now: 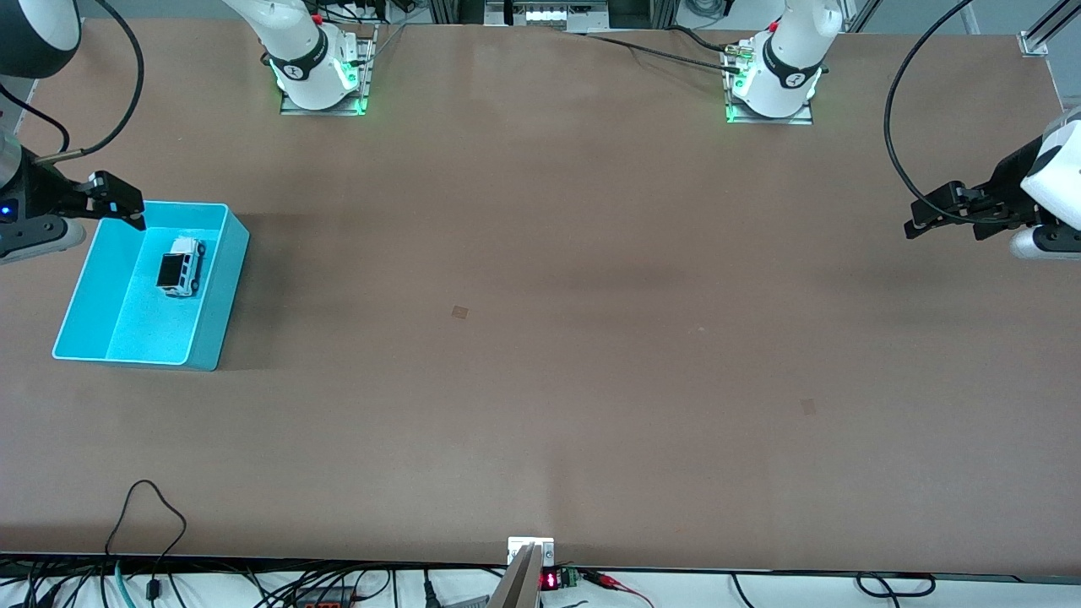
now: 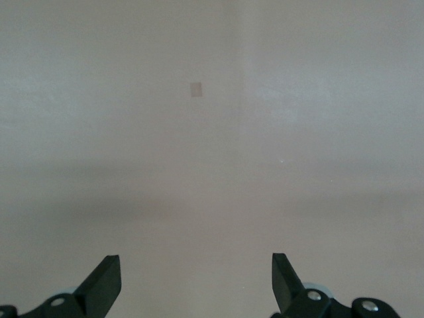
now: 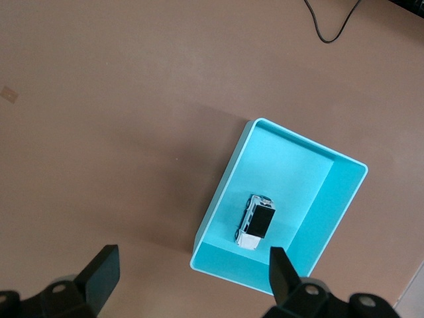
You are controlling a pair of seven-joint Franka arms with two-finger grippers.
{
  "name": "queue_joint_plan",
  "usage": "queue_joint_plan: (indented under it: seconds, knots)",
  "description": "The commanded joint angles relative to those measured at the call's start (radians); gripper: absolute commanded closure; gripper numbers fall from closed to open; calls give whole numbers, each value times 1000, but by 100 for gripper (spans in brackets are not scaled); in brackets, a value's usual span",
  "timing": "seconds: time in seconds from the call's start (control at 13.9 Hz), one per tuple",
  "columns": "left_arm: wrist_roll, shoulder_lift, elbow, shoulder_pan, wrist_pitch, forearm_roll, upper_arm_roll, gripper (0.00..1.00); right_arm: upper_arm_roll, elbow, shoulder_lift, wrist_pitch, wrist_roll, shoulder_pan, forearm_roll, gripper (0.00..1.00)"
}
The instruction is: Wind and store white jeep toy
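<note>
The white jeep toy with its black roof stands on its wheels inside the turquoise bin, in the half farther from the front camera, at the right arm's end of the table. The right wrist view shows the jeep loose on the floor of the bin. My right gripper hangs open and empty over the bin's rim on the robots' side. My left gripper waits open over bare table at the left arm's end, with nothing between its fingers.
Two small tape patches mark the brown table. A black cable loops onto the table's front edge near the right arm's end. The arm bases stand along the edge by the robots.
</note>
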Motion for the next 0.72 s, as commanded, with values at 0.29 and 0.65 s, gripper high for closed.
queue_joint_plan:
  seconds: [0.29, 0.65]
  knots:
    - [7, -7, 6, 6, -14, 21, -8, 0, -12, -22, -31, -29, 128, 8, 61, 0]
    - [7, -7, 6, 7, -14, 21, -8, 0, -12, -24, -35, -31, 133, 7, 59, 0]
